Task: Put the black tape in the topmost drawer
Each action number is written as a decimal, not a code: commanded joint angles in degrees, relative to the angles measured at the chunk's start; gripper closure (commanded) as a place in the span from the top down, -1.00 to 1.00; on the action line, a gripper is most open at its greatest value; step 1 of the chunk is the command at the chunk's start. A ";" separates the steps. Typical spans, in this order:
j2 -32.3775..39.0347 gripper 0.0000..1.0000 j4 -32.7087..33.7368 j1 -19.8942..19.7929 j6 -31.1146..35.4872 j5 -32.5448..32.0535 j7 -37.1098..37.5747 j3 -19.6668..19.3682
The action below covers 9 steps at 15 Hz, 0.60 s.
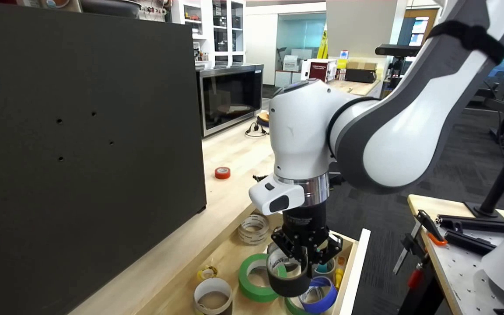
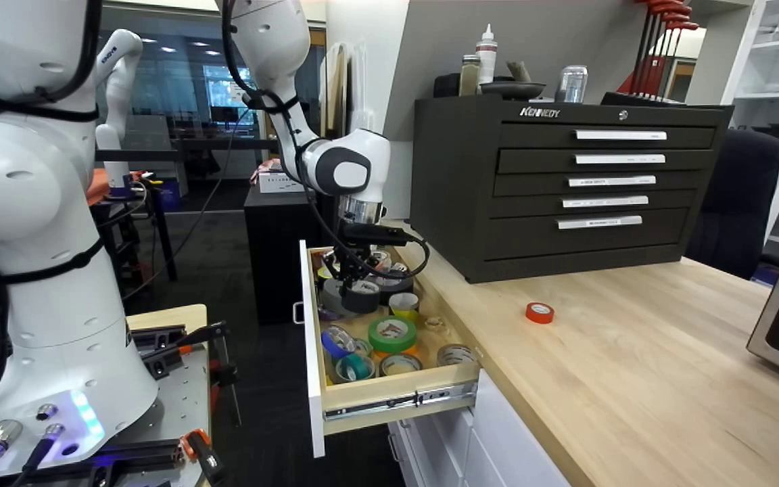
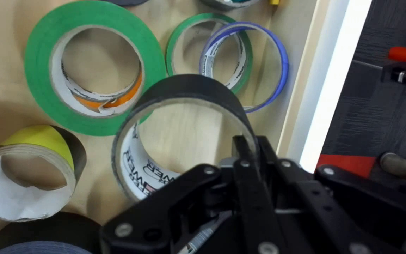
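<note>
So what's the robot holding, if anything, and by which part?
The gripper pinches a black tape roll by one side of its ring, from inside and out.

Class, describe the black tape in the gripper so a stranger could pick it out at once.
Start at the dark tool chest on the counter. From that counter's edge, the open drawer juts out, with the gripper over it. Unlike the big green tape below, the black tape is the one roll the gripper holds.
</note>
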 commanded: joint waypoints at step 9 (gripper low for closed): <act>9.16 -0.95 0.02 -1.22 8.72 -1.07 -1.55 6.49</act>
